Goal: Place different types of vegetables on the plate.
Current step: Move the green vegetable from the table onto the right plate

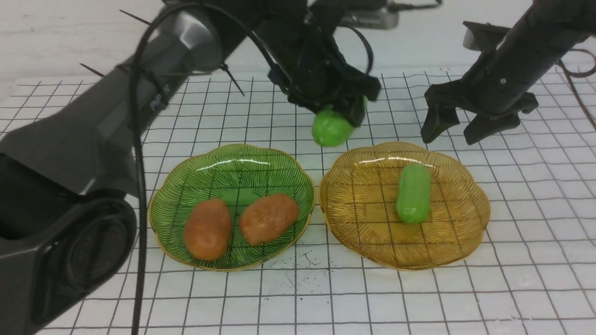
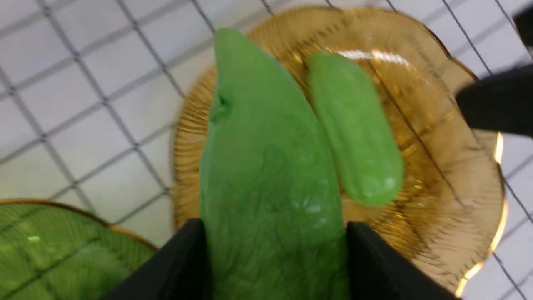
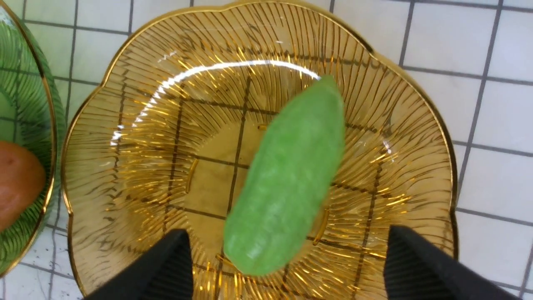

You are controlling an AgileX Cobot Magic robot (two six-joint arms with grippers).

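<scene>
1. Front view: the left gripper (image 1: 336,122) is pinched on one end of a bright green, smooth, glossy plastic toy. This held cucumber (image 1: 330,130) hangs in the air above the white gridded table (image 1: 298,298), behind the gap between two plates. The right gripper (image 1: 458,128) hovers with its jaws spread and empty over the far right rim of a scalloped, ribbed, translucent amber plate (image 1: 358,223). On that plate, right of centre, rests a second green toy, the lying cucumber (image 1: 413,193), pointing away from the robot. Just beside it on the left, a matching green plate (image 1: 233,163) carries two orange-brown, lumpy, oval toys close together: the left potato (image 1: 207,229) and the right potato (image 1: 269,218).

2. Left wrist view: two black fingers (image 2: 183,262) press against both flanks of the held cucumber (image 2: 266,175), which stretches out over the amber plate (image 2: 441,179). The lying cucumber (image 2: 354,129) sits on the plate beyond it. An edge of the green plate (image 2: 50,246) shows in a corner. The picture is blurred.

3. Right wrist view: the right gripper's fingertips (image 3: 179,250) stand wide apart with nothing between them. Below them the lying cucumber (image 3: 287,179) lies across the middle of the amber plate (image 3: 145,166). The green plate (image 3: 25,83) and part of the right potato (image 3: 16,187) show at the edge.
</scene>
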